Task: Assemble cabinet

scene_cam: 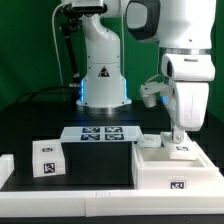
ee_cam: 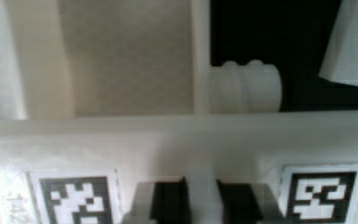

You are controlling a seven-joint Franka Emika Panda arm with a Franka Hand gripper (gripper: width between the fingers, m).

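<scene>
Cabinet (scene_cam: pixel 172 168) sits directly beneath the gripper (scene_cam: pixel 177 132), which hangs at its far rim, touching it or just above; I cannot tell which. The fingers (ee_cam: pixel 163 203) stand narrow with a slim pale strip between them, and whether they pinch the raised grip of a tagged white part I cannot tell. A ribbed white peg (ee_cam: pixel 247 90) lies just ahead of the tool. The step looks like gripping or seating a cabinet part. The next move calls for a square, firm hold before shifting anything.

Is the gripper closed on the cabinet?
Cannot tell: the gripper fingers stand close together at the thin raised grip of a tagged white part above the cabinet, thin pale strip between, too blurred.
</scene>
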